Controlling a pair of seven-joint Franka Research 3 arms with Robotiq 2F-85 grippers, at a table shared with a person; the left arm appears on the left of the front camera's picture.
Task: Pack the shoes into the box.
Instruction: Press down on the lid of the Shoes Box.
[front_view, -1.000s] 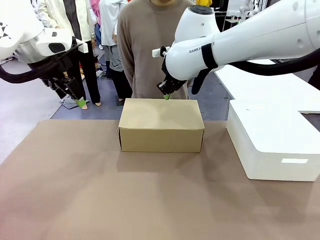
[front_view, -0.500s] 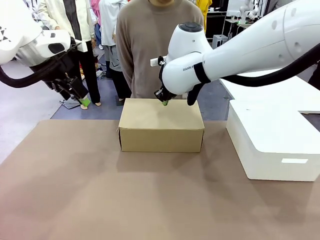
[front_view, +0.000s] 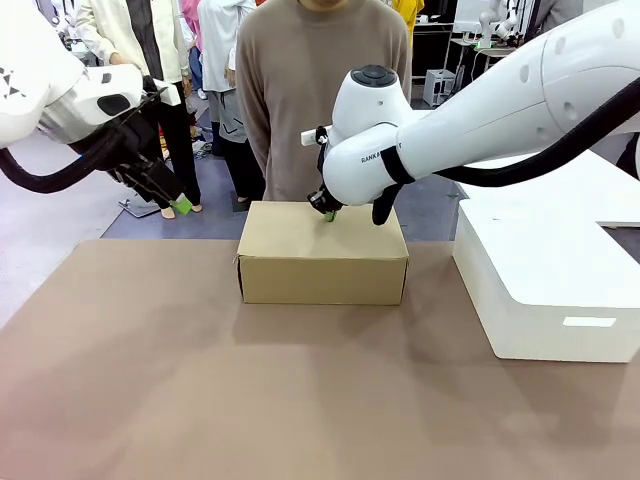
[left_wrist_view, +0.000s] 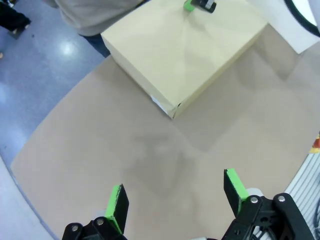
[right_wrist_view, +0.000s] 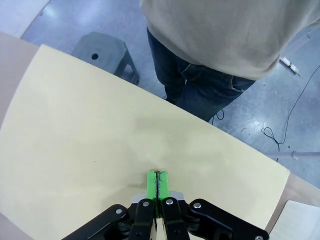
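Two pincers are at work: the right pincer (front_view: 329, 212), pads pressed together on nothing, rests on the closed box (front_view: 322, 252) mid-counter (front_view: 200, 380); the left pincer (left_wrist_view: 175, 197) hangs spread wide, empty. Light, stiff cardboard, probably; best lifted at the lid's near edge.

Even, bright indoor light from overhead fills all three views. The tabletop (front_view: 200, 400) carries only soft, diffuse shadows: a faint one near the box (front_view: 322, 252) in the front view, and a blurry dark patch in the left wrist view. The right arm throws a pale shade on the lid. The blue floor (left_wrist_view: 60, 47) shows a small glare spot. Both wrist views bend straight edges toward their borders. Focus is fairly sharp throughout; the white block (front_view: 545, 290) at right is bright but not washed out.
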